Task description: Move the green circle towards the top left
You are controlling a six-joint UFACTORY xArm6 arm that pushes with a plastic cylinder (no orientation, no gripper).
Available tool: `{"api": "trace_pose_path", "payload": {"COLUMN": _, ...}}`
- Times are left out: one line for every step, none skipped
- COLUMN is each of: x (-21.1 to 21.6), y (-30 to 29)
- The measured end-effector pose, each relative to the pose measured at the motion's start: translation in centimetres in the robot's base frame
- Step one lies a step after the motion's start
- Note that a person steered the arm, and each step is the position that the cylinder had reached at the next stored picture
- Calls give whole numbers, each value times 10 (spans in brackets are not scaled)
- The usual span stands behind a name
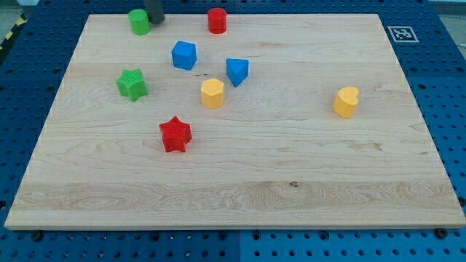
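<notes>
1. Task object: the green circle (139,21) stands at the board's (306,211) top edge, in the left part of that edge but short of the top-left corner itself.
2. Progress, as judged: the circle is already high on the board; what is left is mainly travel along the top edge toward the view's left, with little room to go further upward.
3. Tool: my tip (155,21) is down at the board, just beside the circle on the view's right side. Whether it touches the block cannot be settled, as the two overlap closely in this view. The rod is a plain pusher; it has no hold on anything.
4. Arm pose: only a short dark stub of the rod shows, entering from the view's top and roughly upright. The rest of the arm is out of frame.
5. Other items: red cylinder (217,20) at the top edge, right of the tip; blue block (184,55), blue block (237,71), yellow block (212,93), green star (132,84) and red star (175,134) mid-board left; yellow block (346,102) toward the right edge.
6. Risk, as judged: a push slanted upward could carry the circle off the top edge.
</notes>
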State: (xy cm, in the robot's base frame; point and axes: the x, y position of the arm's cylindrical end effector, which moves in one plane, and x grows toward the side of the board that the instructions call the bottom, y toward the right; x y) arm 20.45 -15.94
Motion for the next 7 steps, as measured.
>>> {"api": "trace_pose_path", "payload": {"x": 0, "y": -2}}
{"api": "trace_pose_path", "payload": {"x": 4, "y": 20}}
{"api": "trace_pose_path", "payload": {"x": 16, "y": 25}}
{"api": "trace_pose_path", "payload": {"x": 23, "y": 25}}
{"api": "trace_pose_path", "payload": {"x": 30, "y": 20}}
{"api": "trace_pose_path", "payload": {"x": 24, "y": 7}}
{"api": "trace_pose_path", "payload": {"x": 15, "y": -21}}
